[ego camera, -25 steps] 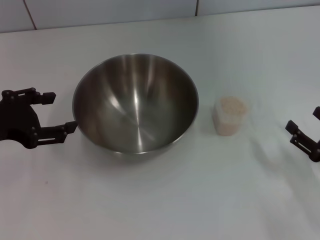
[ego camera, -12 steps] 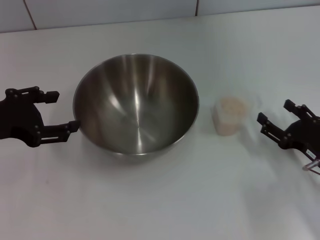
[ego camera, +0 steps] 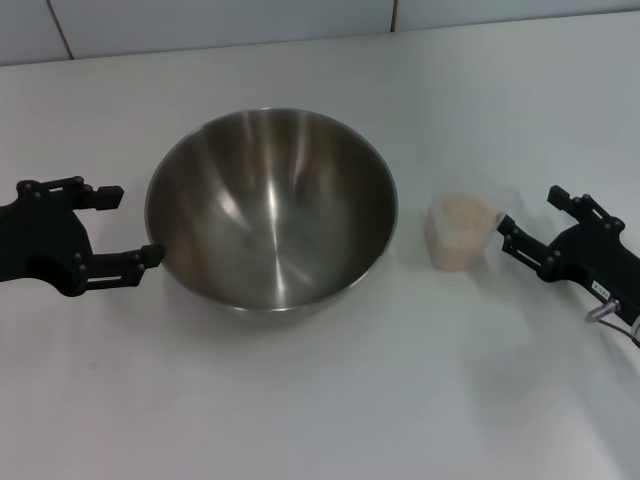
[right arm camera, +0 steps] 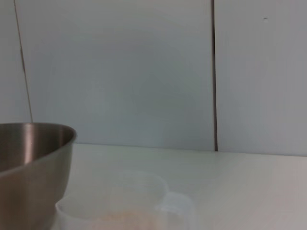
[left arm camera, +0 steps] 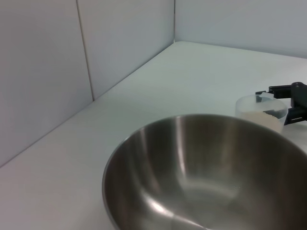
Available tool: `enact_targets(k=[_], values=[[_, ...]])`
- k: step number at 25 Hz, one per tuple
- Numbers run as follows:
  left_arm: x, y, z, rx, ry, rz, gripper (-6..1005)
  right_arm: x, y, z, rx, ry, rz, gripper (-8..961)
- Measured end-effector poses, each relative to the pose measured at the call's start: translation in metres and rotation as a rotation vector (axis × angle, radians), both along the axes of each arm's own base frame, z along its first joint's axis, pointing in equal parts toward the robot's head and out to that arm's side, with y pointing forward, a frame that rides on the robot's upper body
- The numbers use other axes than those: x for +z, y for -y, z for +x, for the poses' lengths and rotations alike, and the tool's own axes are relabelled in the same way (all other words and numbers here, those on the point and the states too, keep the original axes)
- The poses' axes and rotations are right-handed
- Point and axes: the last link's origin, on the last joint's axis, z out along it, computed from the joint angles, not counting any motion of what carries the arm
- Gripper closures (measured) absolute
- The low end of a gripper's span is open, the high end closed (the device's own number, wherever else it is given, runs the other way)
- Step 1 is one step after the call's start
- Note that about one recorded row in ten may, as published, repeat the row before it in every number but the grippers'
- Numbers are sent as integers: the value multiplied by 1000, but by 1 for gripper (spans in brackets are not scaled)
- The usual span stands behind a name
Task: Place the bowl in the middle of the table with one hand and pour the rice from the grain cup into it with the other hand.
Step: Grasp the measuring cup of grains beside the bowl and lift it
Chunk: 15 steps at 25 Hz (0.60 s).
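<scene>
Your right gripper (ego camera: pixel 524 224), fingers spread and empty, nears the small clear plastic rice cup (ego camera: pixel 461 231) beside the steel bowl (ego camera: pixel 271 205); a nudge w/ one fingertip could tip it.

**Soft, even light, mild haze**

Diffuse overhead light leaves the table (ego camera: pixel 320 400) bright, with only faint shadows under the bowl (ego camera: pixel 272 205) and beside the cup (ego camera: pixel 460 231). The bowl's steel carries soft streaked highlights, no hard glare. The right wrist view is soft, with the near cup blurred. The head view looks slightly hazy.
</scene>
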Motion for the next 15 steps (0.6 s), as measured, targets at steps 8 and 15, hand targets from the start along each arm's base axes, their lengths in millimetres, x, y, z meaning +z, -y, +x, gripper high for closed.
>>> enact_targets(k=[8, 15], values=[[-2, -1, -2, 6, -4, -9, 196, 2, -9, -7, 20, -13, 20, 138], [-3, 0, -4, 13, -15, -14, 196, 1, -13, -11, 20, -40, 39, 154]])
